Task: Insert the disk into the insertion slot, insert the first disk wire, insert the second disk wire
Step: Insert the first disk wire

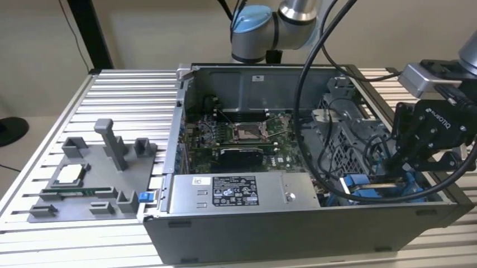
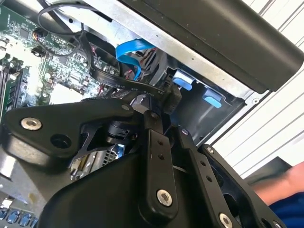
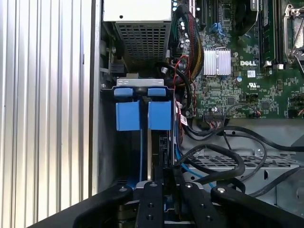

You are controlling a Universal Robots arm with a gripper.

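The disk's blue carrier frame (image 3: 142, 115) sits inside the insertion slot (image 3: 140, 82), a grey metal bay at the case's corner; the drive body is mostly hidden. In the exterior view the same blue carrier (image 1: 369, 190) lies in the slot (image 1: 417, 194) at the case's front right. My gripper (image 1: 391, 177) reaches down into that bay. In the second wrist view the gripper (image 2: 147, 107) is shut on the black connector of a disk wire (image 2: 172, 96), whose flat black cable (image 2: 111, 78) runs back toward the motherboard. The fingers (image 3: 150, 204) stand close together just behind the carrier.
The silver power supply box (image 1: 238, 192) fills the case's front left. The motherboard (image 3: 247, 71) and a tangle of black cables (image 3: 223, 161) crowd the bay's side. A light blue cable (image 2: 133, 52) loops nearby. The grey fixture tray (image 1: 97, 178) lies at the exterior view's left. A blue sleeve (image 2: 285, 197) shows outside the case.
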